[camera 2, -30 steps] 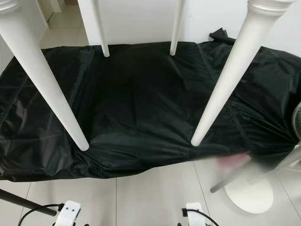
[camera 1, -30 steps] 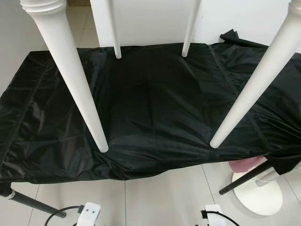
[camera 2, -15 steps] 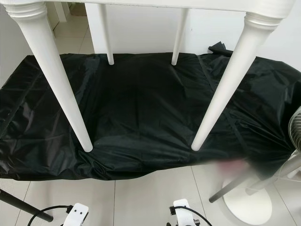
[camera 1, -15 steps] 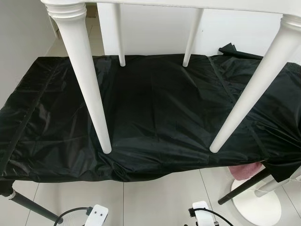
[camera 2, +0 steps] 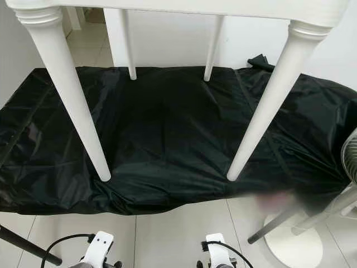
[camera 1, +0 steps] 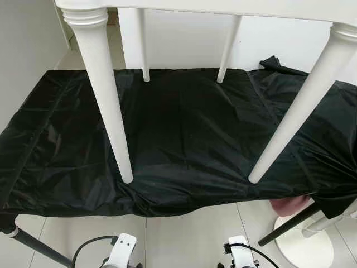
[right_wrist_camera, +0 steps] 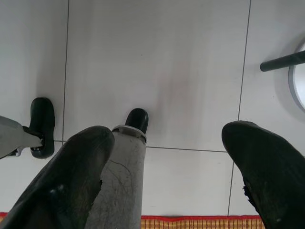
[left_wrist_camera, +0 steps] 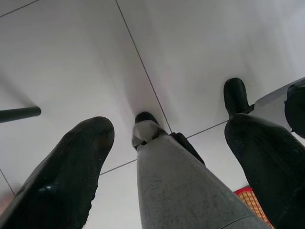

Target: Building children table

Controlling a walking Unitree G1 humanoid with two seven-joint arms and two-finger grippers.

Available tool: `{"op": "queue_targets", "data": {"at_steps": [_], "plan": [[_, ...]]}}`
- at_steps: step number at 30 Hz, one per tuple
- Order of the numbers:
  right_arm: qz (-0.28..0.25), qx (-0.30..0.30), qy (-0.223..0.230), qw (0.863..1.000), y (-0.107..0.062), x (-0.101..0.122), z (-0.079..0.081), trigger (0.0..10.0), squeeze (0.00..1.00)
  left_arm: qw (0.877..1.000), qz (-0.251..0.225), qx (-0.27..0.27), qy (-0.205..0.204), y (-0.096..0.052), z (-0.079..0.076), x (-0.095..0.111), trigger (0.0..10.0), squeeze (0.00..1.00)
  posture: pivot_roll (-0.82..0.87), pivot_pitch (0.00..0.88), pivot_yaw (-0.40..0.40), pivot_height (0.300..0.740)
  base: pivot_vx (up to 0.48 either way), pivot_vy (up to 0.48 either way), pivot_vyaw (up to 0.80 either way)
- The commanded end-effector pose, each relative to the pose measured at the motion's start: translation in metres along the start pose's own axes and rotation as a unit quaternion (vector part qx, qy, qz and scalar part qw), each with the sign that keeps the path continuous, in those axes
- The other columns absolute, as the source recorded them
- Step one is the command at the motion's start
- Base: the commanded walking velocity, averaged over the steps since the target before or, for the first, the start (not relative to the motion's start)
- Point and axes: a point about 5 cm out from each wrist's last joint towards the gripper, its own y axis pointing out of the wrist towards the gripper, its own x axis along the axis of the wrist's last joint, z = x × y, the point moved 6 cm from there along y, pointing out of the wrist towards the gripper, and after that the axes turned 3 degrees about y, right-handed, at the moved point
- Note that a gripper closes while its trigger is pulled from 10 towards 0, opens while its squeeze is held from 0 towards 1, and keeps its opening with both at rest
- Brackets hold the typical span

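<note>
Ahead of low pincers [left_wrist_camera: 167, 157]: table [camera 1: 106, 111] on sheet [camera 1: 189, 139].

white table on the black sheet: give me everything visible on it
The white table stands upright on a glossy black sheet spread over a dark-legged table on the tiled floor. Four tapered round legs show: two near ones with turned rings at the top, and two thinner-looking far ones. The finish looks like smooth painted wood. All four feet rest on the sheet; nothing else stands on it.

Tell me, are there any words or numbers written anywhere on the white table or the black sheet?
None: no words, numbers or signs can be read on the white table or the black sheet it stands on, nor on the floor tiles under the open left gripper and right gripper.
</note>
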Motion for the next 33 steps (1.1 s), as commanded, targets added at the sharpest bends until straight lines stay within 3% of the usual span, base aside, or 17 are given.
{"op": "queue_targets", "data": {"at_steps": [1,33], "plan": [[0.013,-0.002,0.008,1.000,-0.0011,-0.0086,0.0008,10.0,0.00,0.997,0.020,0.078,0.005,-0.0023,0.0159,-0.0103,10.0,0.00,0.01,0.000,0.001,0.740,0.000,0.000,0.00],[0.015,0.007,-0.019,1.000,-0.0011,-0.0092,0.0036,10.0,0.00,0.996,0.017,0.089,-0.005,-0.0026,0.0171,-0.0102,10.0,0.00,0.04,0.000,-0.023,0.740,0.000,0.000,0.00]]}}
